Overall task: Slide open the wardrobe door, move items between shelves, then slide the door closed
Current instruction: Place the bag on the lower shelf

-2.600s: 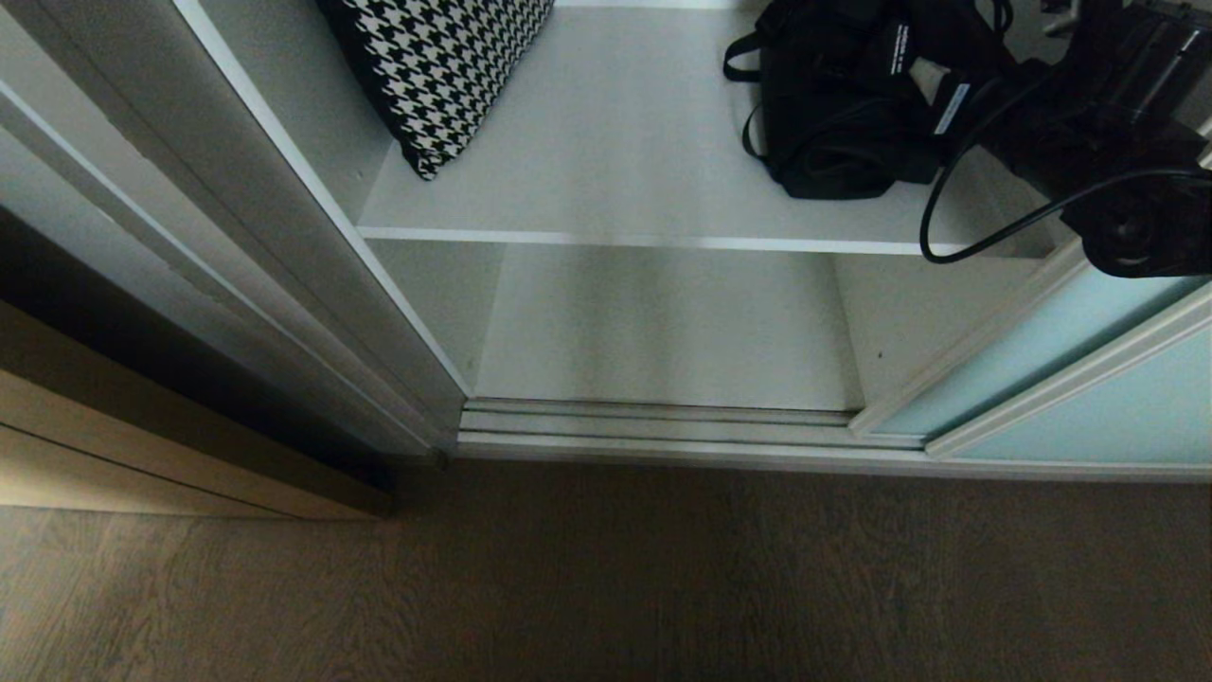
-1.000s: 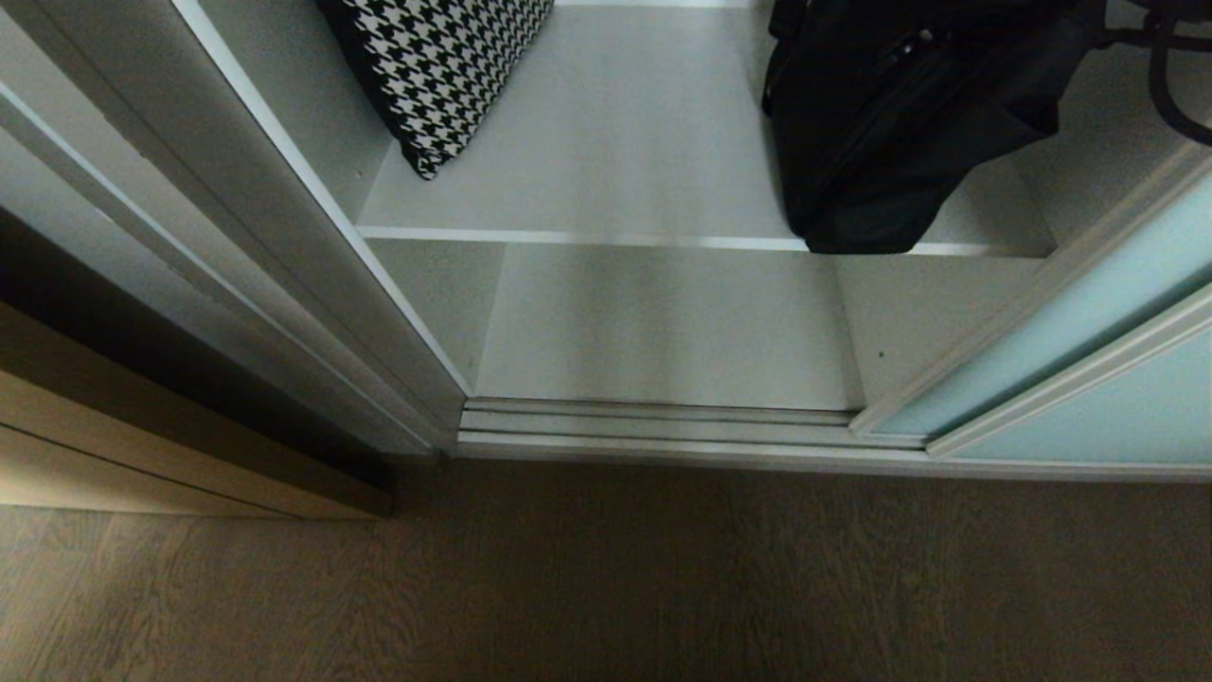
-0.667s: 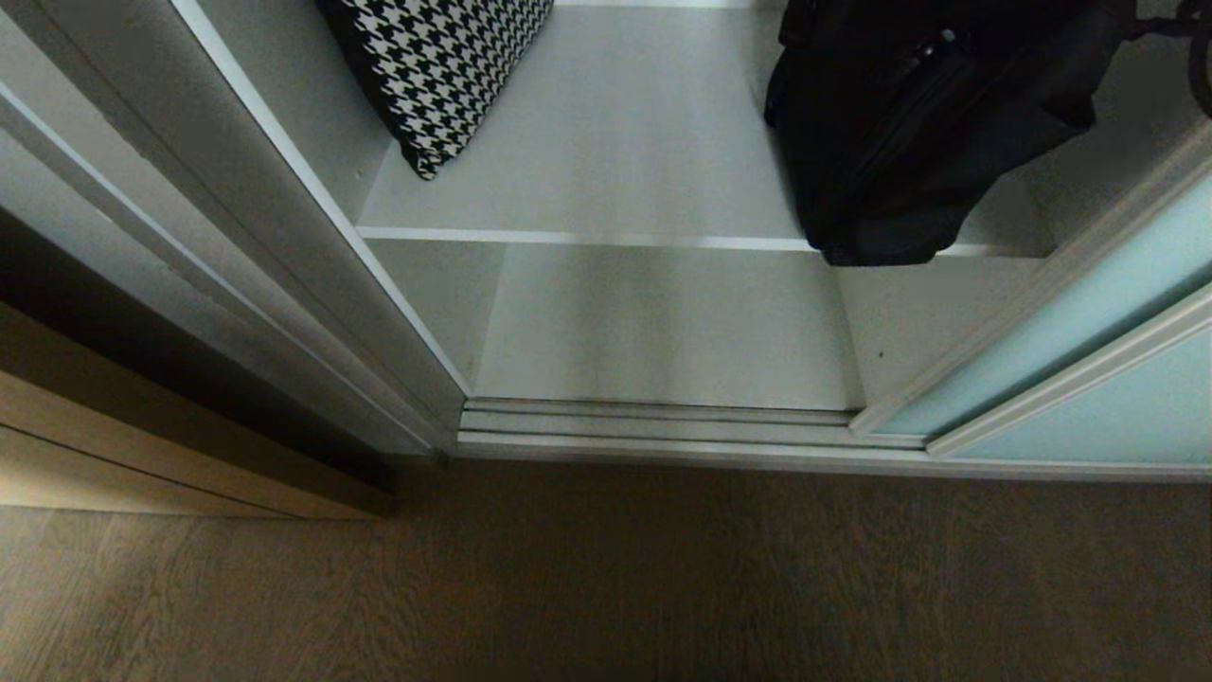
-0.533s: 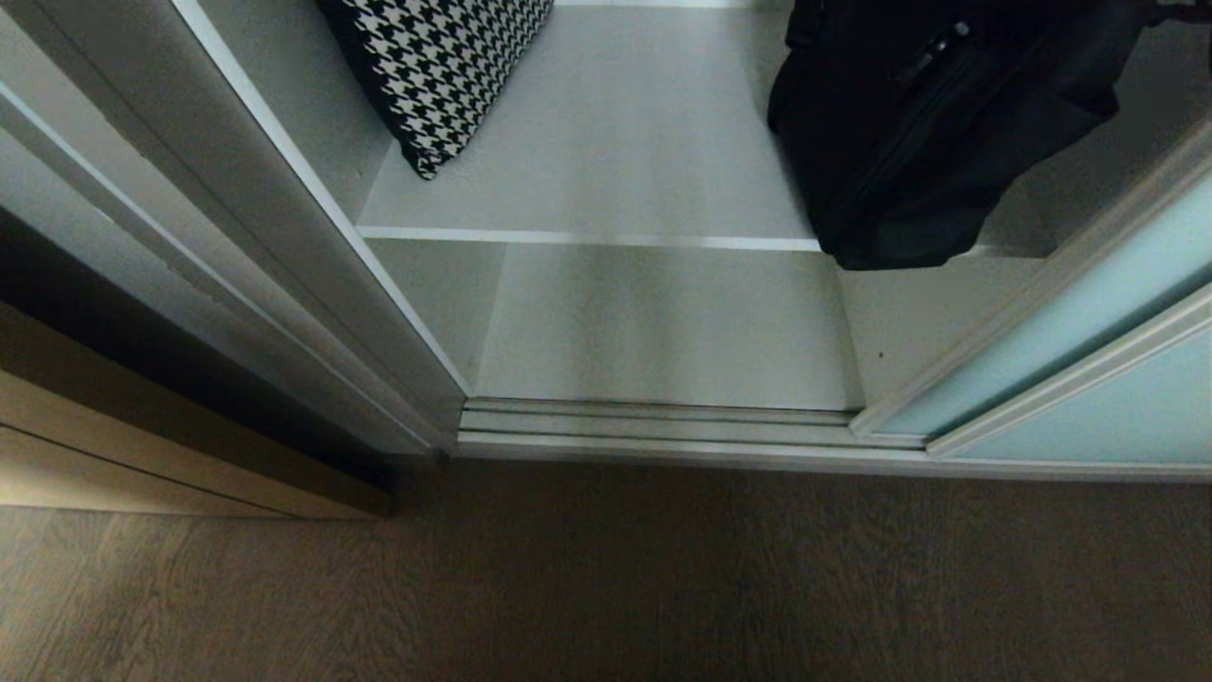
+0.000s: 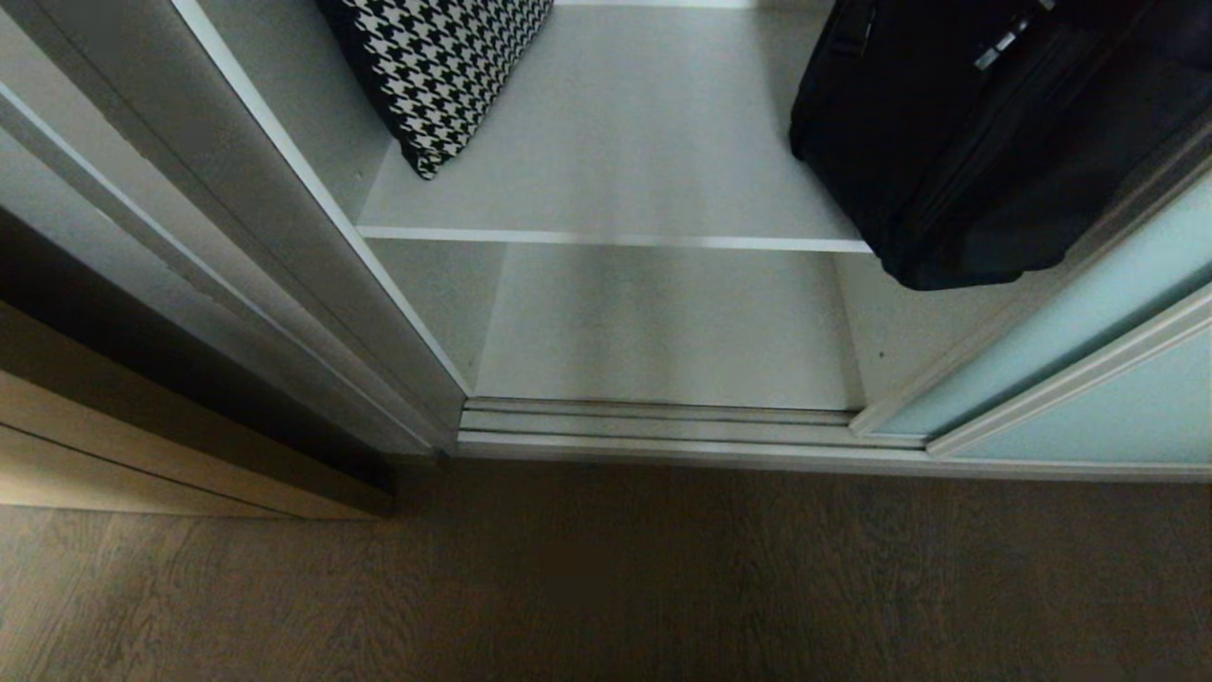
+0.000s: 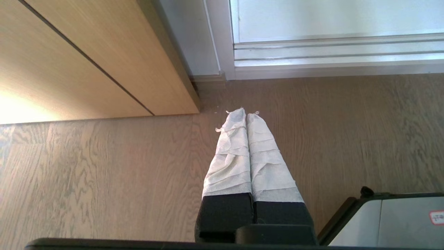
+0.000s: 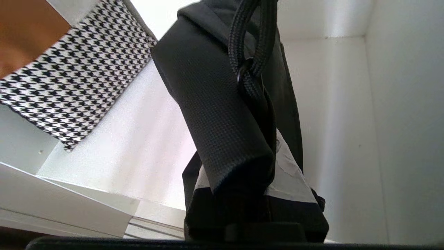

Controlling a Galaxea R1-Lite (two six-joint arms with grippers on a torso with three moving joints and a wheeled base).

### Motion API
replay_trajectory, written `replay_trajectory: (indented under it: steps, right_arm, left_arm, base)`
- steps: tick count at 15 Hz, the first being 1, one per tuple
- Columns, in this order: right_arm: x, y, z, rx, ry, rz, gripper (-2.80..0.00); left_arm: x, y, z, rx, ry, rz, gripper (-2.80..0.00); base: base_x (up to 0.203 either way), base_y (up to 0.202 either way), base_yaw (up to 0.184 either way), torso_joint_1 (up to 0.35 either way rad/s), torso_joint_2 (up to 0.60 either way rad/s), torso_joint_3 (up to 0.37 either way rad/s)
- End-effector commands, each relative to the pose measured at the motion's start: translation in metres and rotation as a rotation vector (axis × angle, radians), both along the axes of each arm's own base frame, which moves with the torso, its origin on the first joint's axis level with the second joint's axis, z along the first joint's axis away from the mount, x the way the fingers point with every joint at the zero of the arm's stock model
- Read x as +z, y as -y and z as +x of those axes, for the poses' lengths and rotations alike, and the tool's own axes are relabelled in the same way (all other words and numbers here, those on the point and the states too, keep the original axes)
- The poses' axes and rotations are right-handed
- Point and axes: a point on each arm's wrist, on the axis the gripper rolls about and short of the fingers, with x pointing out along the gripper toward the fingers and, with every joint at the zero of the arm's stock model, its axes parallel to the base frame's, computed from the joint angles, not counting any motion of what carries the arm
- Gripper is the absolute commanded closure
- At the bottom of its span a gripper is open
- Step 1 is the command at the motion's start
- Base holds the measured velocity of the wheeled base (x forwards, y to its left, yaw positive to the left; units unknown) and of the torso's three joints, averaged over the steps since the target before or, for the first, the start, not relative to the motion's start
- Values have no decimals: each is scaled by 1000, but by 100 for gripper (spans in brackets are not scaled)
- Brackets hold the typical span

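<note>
The black bag (image 5: pixel 985 142) hangs at the upper right of the head view, its bottom past the front edge of the upper shelf (image 5: pixel 615 161) and above the lower shelf (image 5: pixel 663 322). In the right wrist view my right gripper (image 7: pixel 255 152) is shut on the bag's (image 7: pixel 215 97) black fabric and strap; only parts of both white-taped fingers show. The arm itself is outside the head view. The aqua sliding wardrobe door (image 5: pixel 1089 313) stands slid to the right, close to the bag. My left gripper (image 6: pixel 245 114) is shut and parked over the wood floor.
A black-and-white houndstooth cushion (image 5: pixel 436 66) leans on the upper shelf's left side. The door's silver track rails (image 5: pixel 663 421) run along the wardrobe's bottom front. A light wood cabinet (image 5: pixel 142 445) stands at the left, and dark wood floor (image 5: pixel 606 578) lies in front.
The bag has come up off the upper shelf and swung out toward the front and right, nearer the sliding door. The right arm has left the head view.
</note>
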Motion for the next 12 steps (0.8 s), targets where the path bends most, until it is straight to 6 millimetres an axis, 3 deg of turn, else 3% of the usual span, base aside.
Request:
replay_trajectory:
  steps: [1,12]
  right_arm:
    - [4,2,-17,-2,26,0,0]
    - [-3,8,-75,10,52,-5,0]
  left_arm:
    - [0,0,0,0,0,0,0]
    - [0,0,0,0,-1,-1,0]
  base:
    - [0,0,0,0,0,0]
    - [0,0,0,0,0,0]
